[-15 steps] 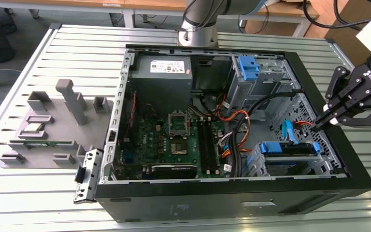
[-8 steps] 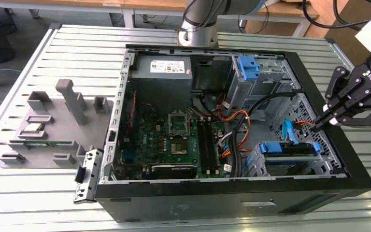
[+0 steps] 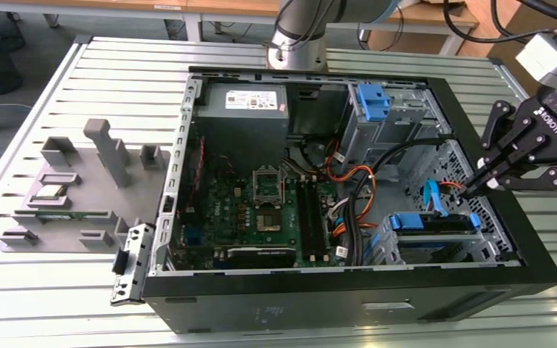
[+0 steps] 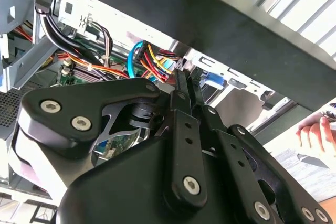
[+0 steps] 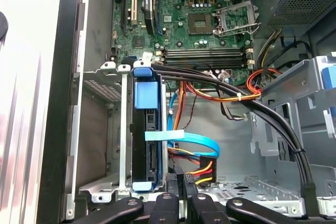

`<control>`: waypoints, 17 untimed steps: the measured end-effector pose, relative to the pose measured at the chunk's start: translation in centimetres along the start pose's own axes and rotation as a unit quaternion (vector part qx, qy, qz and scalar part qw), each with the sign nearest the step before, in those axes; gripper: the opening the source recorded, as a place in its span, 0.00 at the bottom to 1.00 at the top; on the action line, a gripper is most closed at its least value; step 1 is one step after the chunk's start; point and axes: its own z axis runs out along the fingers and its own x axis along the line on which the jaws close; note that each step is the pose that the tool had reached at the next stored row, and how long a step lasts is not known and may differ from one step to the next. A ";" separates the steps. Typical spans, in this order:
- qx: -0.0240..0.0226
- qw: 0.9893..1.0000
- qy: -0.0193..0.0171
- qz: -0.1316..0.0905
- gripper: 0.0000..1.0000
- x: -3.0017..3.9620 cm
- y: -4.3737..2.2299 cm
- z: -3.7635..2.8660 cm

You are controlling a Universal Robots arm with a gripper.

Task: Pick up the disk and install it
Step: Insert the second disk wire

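Exterior view: gripper (image 3: 471, 185) with fingers pinched together on something thin, hovering inside the open computer case (image 3: 356, 286) just above the disk (image 3: 436, 223), already seated edge-up in its metal drive cage (image 5: 100, 129).

The gripper (image 3: 472, 186) is seen at the right of the exterior view, hung from a black wrist in the upper right corner and angled down-left, its fingers (image 4: 184, 90) pressed together with something thin held between them.
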 end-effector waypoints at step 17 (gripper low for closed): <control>0.038 0.999 -0.001 -0.002 0.16 0.40 1.77 0.42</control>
